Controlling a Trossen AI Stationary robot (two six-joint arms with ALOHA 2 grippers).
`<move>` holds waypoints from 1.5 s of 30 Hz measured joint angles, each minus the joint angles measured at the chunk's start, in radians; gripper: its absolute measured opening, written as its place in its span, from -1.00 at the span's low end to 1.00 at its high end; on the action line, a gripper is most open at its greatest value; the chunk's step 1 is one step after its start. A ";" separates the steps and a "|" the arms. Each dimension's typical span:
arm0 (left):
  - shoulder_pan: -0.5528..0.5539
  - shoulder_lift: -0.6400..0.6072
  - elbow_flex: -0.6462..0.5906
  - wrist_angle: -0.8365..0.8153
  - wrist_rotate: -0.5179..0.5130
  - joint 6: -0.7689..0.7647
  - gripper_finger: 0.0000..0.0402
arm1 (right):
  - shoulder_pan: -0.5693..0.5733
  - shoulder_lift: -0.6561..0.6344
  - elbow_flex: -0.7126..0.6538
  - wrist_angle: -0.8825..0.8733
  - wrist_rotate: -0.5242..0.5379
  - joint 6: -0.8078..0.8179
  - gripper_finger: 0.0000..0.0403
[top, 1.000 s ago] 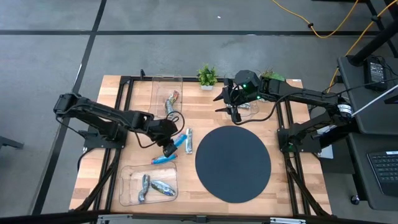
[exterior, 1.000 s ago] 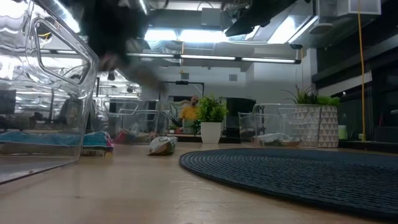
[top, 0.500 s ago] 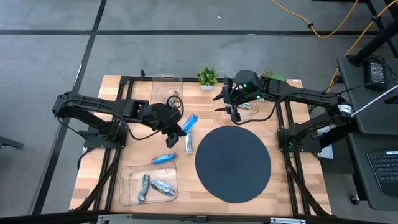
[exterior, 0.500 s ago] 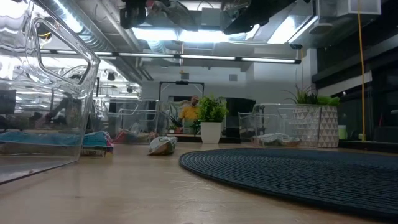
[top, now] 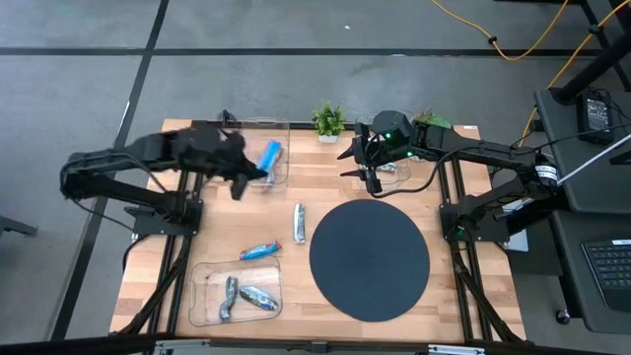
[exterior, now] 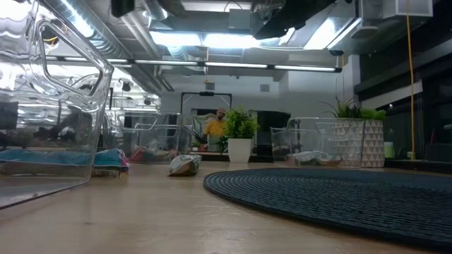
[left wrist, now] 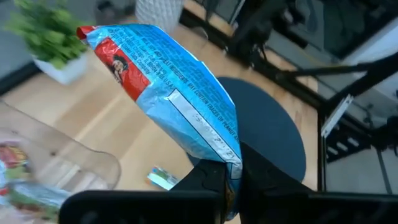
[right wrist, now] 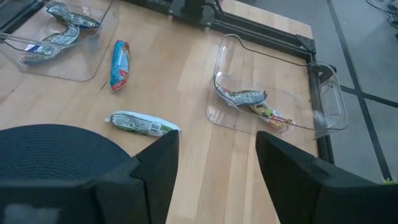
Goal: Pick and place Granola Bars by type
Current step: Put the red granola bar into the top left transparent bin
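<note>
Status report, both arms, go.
Left gripper shut on blue bar, over far tray. Right gripper open, empty, hovering by the plant. Two bars loose on table. Nothing blocking.

Three clear plastic trays (top: 237, 293) are counted, two small potted plants (top: 328, 121), one round dark mat (top: 370, 259), and two bright blue foil-wrapped bars (top: 259, 251).

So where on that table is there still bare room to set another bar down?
The round dark mat is bare, as is the wood right of it. It is crowded between the near tray and far tray, where a blue bar and silver bar lie.
</note>
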 joint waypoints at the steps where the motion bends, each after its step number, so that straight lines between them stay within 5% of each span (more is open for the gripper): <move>1: 0.014 -0.023 0.000 -0.011 0.000 0.004 -0.97 | 0.000 0.000 0.000 -0.002 0.000 0.000 0.07; 9: 0.145 -0.092 0.000 -0.045 0.007 0.068 -0.95 | 0.000 0.000 0.000 -0.002 0.000 0.000 0.07; 21: 0.514 0.064 0.000 -0.060 0.327 0.168 -0.96 | 0.000 0.000 0.000 0.032 0.000 -0.002 0.07; 32: 0.624 0.266 -0.050 -0.234 0.201 0.309 -0.95 | 0.000 0.000 0.000 0.011 -0.001 0.073 0.07; 45: 0.638 0.526 -0.069 -0.212 0.203 0.351 -0.93 | 0.001 0.003 0.000 -0.011 -0.001 0.063 0.07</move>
